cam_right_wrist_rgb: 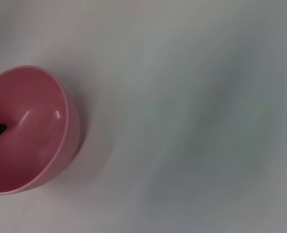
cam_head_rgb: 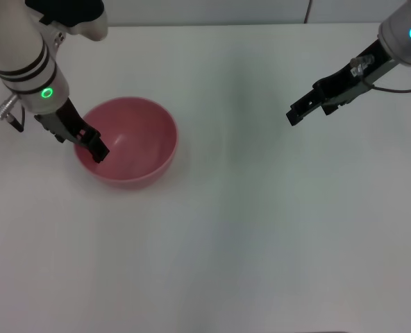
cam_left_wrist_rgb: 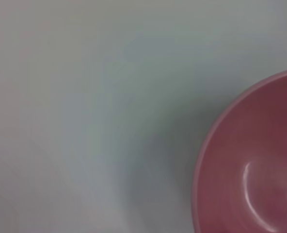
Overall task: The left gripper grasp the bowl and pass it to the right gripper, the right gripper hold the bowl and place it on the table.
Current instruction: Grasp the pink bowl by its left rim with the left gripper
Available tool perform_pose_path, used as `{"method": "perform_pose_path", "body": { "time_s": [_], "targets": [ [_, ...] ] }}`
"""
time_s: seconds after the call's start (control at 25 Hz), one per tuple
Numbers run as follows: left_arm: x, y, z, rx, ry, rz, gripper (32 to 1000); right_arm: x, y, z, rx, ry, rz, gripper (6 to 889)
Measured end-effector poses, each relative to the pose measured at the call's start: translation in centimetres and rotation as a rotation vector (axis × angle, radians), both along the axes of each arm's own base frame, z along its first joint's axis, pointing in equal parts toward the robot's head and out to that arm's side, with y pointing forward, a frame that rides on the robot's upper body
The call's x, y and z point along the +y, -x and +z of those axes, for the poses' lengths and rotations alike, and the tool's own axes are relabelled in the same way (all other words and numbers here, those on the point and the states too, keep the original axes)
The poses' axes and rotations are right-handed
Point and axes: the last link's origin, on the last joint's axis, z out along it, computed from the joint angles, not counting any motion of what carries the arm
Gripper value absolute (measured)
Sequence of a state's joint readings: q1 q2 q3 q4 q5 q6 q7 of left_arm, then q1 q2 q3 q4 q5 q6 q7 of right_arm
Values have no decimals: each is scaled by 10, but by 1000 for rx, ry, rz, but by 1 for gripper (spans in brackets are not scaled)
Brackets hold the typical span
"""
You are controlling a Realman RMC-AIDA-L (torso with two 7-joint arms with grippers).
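At bowl [cam_head_rgb: 132, 142] rim, left end effector [cam_head_rgb: 94, 147]

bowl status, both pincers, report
Left pincer at the near-left rim of the bowl, grip unconfirmed. Right pincer hovering far right, apart. Bowl upright on table. Nothing between them.

Black left gripper [cam_head_rgb: 94, 147] wears a green ring; right gripper [cam_head_rgb: 299, 111], cyan.

No text, label, brand, number or sign could be read anywhere — not on the pink bowl [cam_head_rgb: 128, 142], not on the white table [cam_head_rgb: 261, 229], and not on either arm, whose wrists showed only plain glowing rings — one green, one cyan.
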State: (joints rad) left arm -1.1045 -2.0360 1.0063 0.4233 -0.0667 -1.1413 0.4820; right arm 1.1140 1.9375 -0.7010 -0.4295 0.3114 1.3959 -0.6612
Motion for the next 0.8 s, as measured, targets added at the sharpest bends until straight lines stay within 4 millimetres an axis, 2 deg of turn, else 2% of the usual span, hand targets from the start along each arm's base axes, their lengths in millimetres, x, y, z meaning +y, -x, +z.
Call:
{"method": "perform_pose_path", "body": {
  "time_s": [0.24, 0.8],
  "targets": [
    [0, 0, -1, -3, 0, 0, 828, 0, 0, 0, 0, 0, 0, 863],
    [3, -2, 3, -20, -10, 1, 244, 1, 2, 0, -1, -4, 5, 863]
  ]
}}
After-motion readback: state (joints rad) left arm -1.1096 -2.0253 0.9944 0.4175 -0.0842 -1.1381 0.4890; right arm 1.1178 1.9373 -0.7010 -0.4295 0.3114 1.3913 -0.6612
